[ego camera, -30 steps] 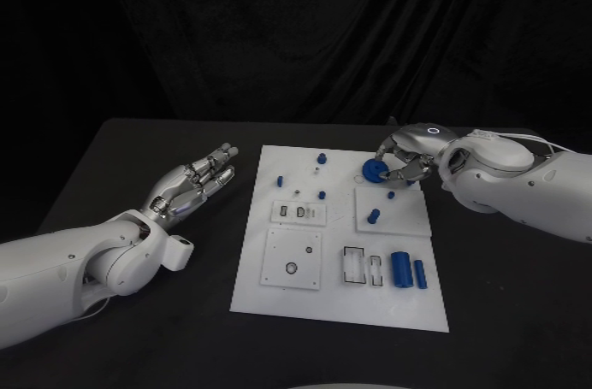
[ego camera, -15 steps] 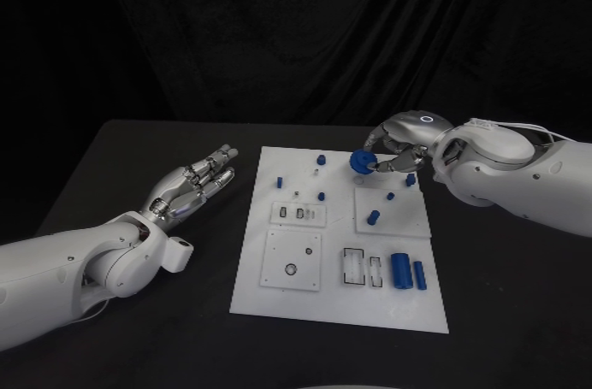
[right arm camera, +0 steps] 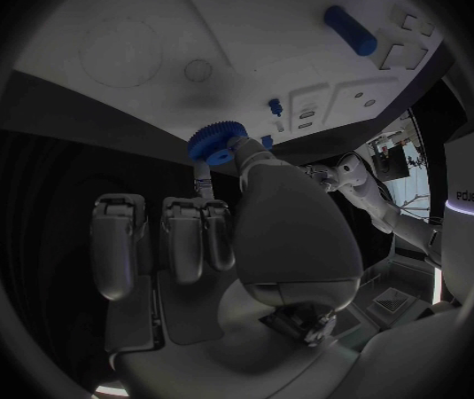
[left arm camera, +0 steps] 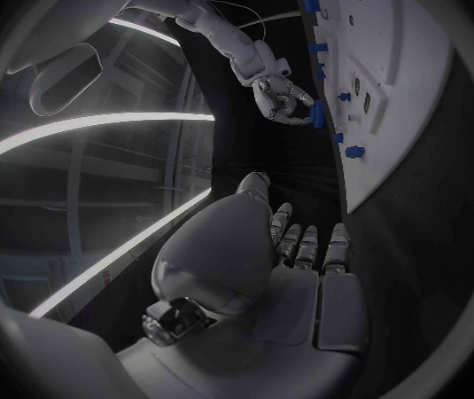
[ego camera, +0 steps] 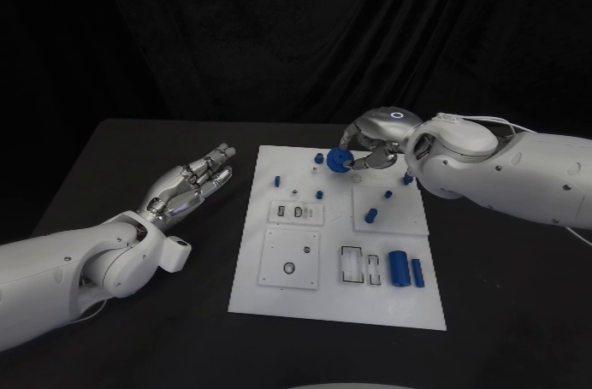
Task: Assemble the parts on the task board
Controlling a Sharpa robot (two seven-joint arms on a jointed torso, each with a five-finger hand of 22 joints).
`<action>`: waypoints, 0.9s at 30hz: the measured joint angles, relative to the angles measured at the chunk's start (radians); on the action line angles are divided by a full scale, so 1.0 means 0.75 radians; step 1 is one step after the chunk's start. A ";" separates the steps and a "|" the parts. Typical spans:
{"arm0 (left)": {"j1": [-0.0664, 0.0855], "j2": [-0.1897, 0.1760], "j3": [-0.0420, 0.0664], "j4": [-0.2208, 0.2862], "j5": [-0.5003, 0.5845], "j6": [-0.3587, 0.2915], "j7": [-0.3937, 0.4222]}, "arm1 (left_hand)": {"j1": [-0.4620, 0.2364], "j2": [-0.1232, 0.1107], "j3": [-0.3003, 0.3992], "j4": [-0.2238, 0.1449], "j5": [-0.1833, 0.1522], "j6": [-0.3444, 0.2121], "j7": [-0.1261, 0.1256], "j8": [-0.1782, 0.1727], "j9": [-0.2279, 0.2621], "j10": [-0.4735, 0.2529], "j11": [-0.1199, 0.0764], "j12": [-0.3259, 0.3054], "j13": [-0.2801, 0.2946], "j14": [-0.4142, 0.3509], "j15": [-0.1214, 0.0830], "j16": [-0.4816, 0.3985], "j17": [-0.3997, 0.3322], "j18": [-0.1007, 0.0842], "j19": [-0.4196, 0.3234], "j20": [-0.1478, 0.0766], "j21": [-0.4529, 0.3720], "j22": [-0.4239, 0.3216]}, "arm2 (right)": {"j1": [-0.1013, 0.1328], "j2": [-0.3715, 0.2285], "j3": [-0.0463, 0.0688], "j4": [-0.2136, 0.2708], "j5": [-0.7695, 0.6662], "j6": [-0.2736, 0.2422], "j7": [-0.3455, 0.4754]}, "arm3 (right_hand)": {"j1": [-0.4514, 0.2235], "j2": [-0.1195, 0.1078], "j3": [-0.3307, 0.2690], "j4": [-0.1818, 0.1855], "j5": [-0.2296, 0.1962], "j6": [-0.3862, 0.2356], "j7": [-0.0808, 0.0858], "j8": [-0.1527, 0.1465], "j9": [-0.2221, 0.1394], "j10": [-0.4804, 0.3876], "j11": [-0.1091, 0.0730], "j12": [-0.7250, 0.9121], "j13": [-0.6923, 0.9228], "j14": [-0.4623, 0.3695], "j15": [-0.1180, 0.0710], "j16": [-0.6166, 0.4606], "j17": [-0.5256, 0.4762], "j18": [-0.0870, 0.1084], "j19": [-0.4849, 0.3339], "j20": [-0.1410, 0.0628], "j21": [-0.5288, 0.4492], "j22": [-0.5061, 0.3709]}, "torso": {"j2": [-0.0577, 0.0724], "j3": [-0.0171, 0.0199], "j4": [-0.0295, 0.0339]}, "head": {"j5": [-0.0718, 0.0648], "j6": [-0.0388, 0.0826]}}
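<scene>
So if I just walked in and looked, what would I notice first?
Probably the right hand holding a blue toothed gear up above the far end of the white task board. Next, the two blue cylinders lying side by side near the board's near right corner. The left hand waits open above the black table beside the board.

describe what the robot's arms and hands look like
Both arms have smooth, rounded, glossy white shells. The left robot hand and right robot hand are silver metal with segmented fingers. A glowing white ring marks the back of the right hand, and a thin white cable runs along the right arm.
</scene>
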 measured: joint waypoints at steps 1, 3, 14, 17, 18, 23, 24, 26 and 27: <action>0.000 0.000 0.000 0.000 0.000 0.000 0.000 | 0.000 0.000 0.000 0.000 0.000 0.000 0.000 0.000 0.000 0.000 0.000 0.000 0.000 0.000 0.000 0.000 0.000 0.000 0.000 0.000 0.000 0.000 | 0.000 0.013 0.000 -0.010 0.002 0.003 0.001 | 0.000 0.000 0.000 0.000 -0.001 0.000 0.000 0.000 0.000 0.000 0.000 0.000 0.000 0.000 0.000 0.000 0.000 0.000 0.000 0.000 0.000 0.000 | 0.000 0.0001 0.0001 | 0.000 0.000; 0.000 0.001 0.000 0.000 0.000 0.000 0.000 | 0.000 0.000 0.000 0.000 0.000 0.000 0.000 0.000 0.000 0.000 0.000 0.000 0.000 0.000 0.000 0.000 0.000 0.000 0.000 0.000 0.000 0.000 | -0.002 0.041 0.000 -0.028 0.006 0.009 0.004 | -0.002 -0.002 0.000 0.000 -0.001 0.000 0.000 0.008 0.000 0.000 0.000 0.000 0.000 0.000 0.000 0.000 0.000 0.000 0.000 0.000 0.000 0.000 | 0.000 0.0003 0.0008 | -0.001 -0.002; 0.000 0.009 0.000 -0.001 0.000 0.002 0.000 | 0.000 0.000 0.000 0.000 -0.001 0.000 0.000 0.000 0.000 0.000 0.000 0.000 0.000 0.000 0.000 0.000 0.000 0.000 0.000 0.000 0.000 0.000 | -0.027 0.142 0.000 -0.110 0.017 0.050 0.023 | -0.001 -0.001 0.004 0.007 0.000 0.000 0.000 0.036 0.000 0.000 0.000 0.000 0.000 0.000 0.000 0.000 0.000 0.000 0.000 0.000 0.000 0.000 | 0.002 0.0006 0.0041 | -0.009 -0.007; 0.000 0.011 0.000 -0.004 0.000 0.002 0.000 | 0.000 0.000 0.000 0.000 -0.001 0.000 0.000 0.000 0.000 0.004 0.004 0.000 0.000 0.000 0.000 0.000 0.000 0.000 0.000 0.000 0.000 0.000 | -0.034 0.160 0.000 -0.118 0.018 0.060 0.028 | 0.000 -0.001 0.004 0.007 0.002 0.000 0.000 0.041 0.000 0.000 0.000 0.000 0.000 0.000 0.000 0.000 0.000 0.000 0.000 0.000 0.000 0.000 | 0.003 -0.0003 0.0052 | -0.010 -0.008; 0.000 0.012 0.000 -0.005 0.000 0.003 0.000 | 0.000 0.000 0.000 0.000 -0.001 0.000 0.000 0.000 0.000 0.005 0.005 0.000 0.000 0.000 0.000 0.000 0.000 0.000 0.000 0.000 0.000 0.000 | -0.035 0.163 0.000 -0.120 0.018 0.063 0.029 | 0.001 0.001 0.003 0.007 0.007 0.000 0.000 0.042 0.000 0.000 0.000 0.000 0.000 0.000 0.000 0.000 0.000 0.000 0.000 0.000 0.000 0.000 | 0.003 -0.0006 0.0052 | -0.010 -0.008; 0.000 0.017 0.000 -0.007 0.000 0.005 0.000 | 0.000 0.000 0.000 0.000 -0.001 0.000 0.000 0.000 0.000 0.005 0.005 0.000 0.000 0.000 0.000 0.000 0.000 0.000 0.000 0.000 0.000 0.000 | -0.040 0.177 0.002 -0.132 0.020 0.076 0.035 | 0.002 0.001 0.003 0.007 0.007 0.000 -0.001 0.062 0.000 0.000 0.000 0.000 0.000 0.000 0.000 0.000 0.000 0.000 0.000 0.000 -0.008 0.000 | 0.003 -0.0014 0.0054 | -0.007 -0.010; 0.000 0.017 0.000 -0.007 0.000 0.005 0.000 | 0.000 0.000 0.000 0.000 -0.001 0.000 0.000 0.000 0.000 0.005 0.005 0.000 0.000 0.000 0.000 0.000 0.000 0.000 0.000 0.000 0.000 0.000 | -0.040 0.178 0.002 -0.132 0.021 0.076 0.035 | 0.002 0.001 0.004 0.007 0.007 0.000 -0.001 0.062 0.000 0.000 0.000 0.000 0.000 0.000 0.000 0.000 0.000 0.000 0.000 0.000 -0.008 0.000 | 0.003 -0.0015 0.0055 | -0.007 -0.010; 0.000 0.019 0.000 -0.009 0.000 0.007 0.000 | 0.000 0.000 0.000 0.000 -0.001 0.000 0.000 0.000 0.000 0.005 0.005 0.000 0.000 0.000 0.000 0.000 0.000 0.000 0.000 0.000 0.000 0.000 | -0.041 0.184 0.003 -0.136 0.021 0.079 0.036 | 0.003 0.002 0.009 0.012 0.007 -0.001 -0.001 0.062 0.000 0.000 0.000 0.000 0.000 0.000 0.000 0.000 0.000 0.000 0.000 0.000 -0.017 0.000 | 0.003 -0.0015 0.0056 | -0.007 -0.011; 0.000 0.019 0.000 -0.010 0.000 0.008 0.000 | 0.000 0.000 0.000 0.000 -0.001 0.000 0.000 0.000 0.000 0.005 0.005 0.000 0.000 0.000 0.000 0.000 0.000 0.000 0.000 0.000 0.000 0.000 | -0.041 0.186 0.004 -0.138 0.022 0.080 0.037 | 0.003 0.002 0.009 0.012 0.007 -0.001 -0.001 0.062 0.000 0.000 0.000 0.000 0.000 0.000 0.000 0.000 0.000 0.000 0.000 0.000 -0.021 0.000 | 0.003 -0.0015 0.0055 | -0.007 -0.011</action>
